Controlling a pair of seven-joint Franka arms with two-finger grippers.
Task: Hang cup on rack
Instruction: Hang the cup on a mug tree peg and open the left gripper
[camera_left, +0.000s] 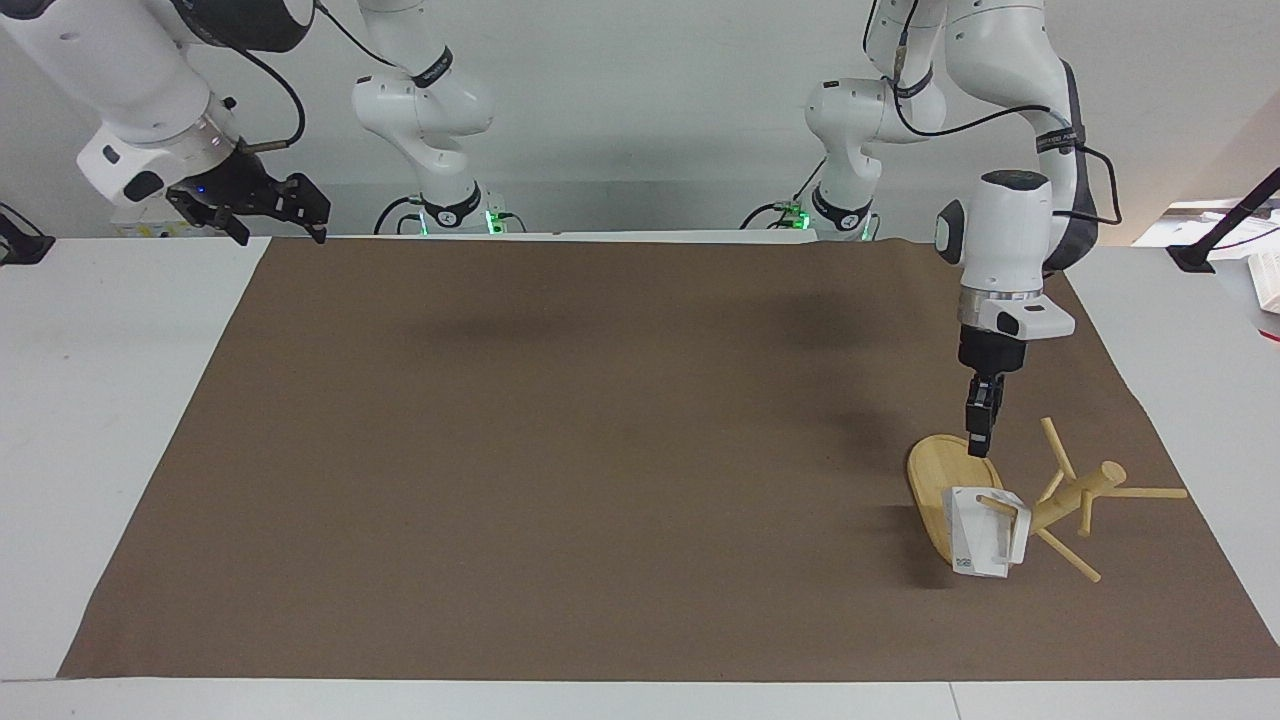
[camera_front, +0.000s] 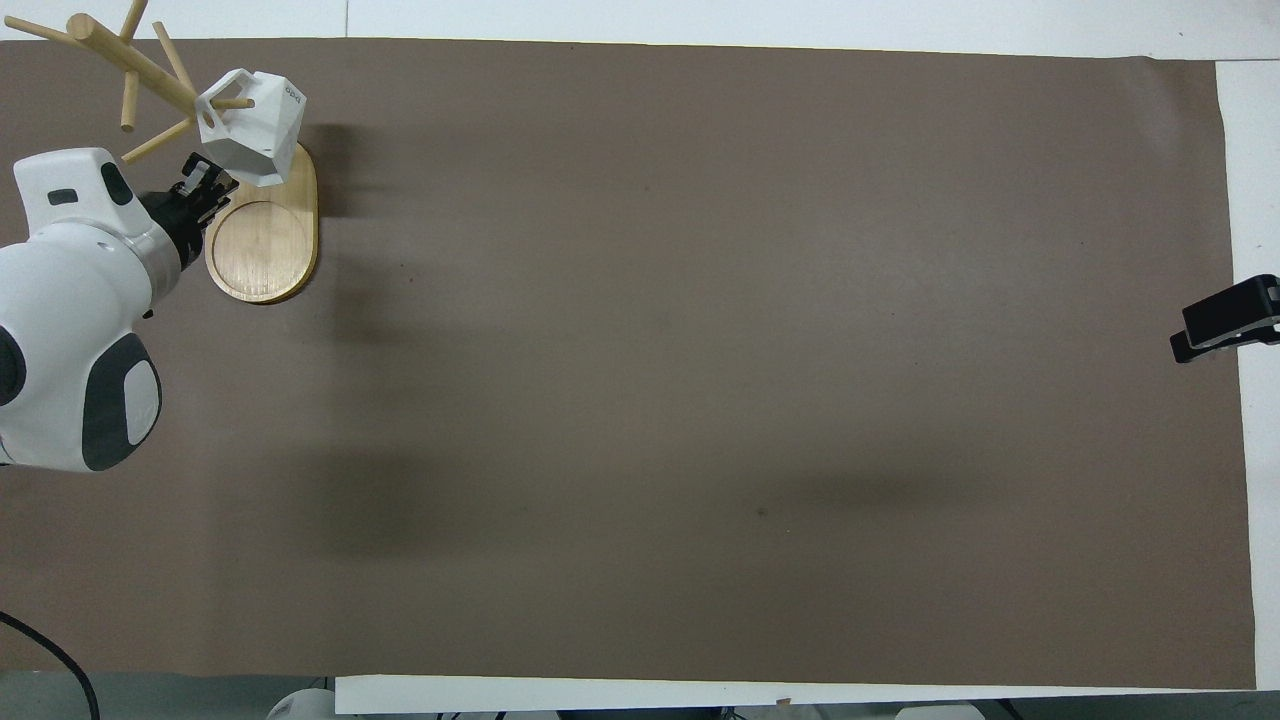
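Both arms raised; cup (camera_left: 985, 545) hangs on rack (camera_left: 1085, 490).

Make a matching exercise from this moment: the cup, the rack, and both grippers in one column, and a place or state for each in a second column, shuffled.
Things:
1. cup
2. rack
3. left gripper
4. right gripper

Places or states:
A. waits at the right arm's end of the table
B. hangs by its handle on a peg
C. over the oval base, holds nothing
D. stands on the brown mat

Pairs: 1-B, 2-D, 3-C, 4-A
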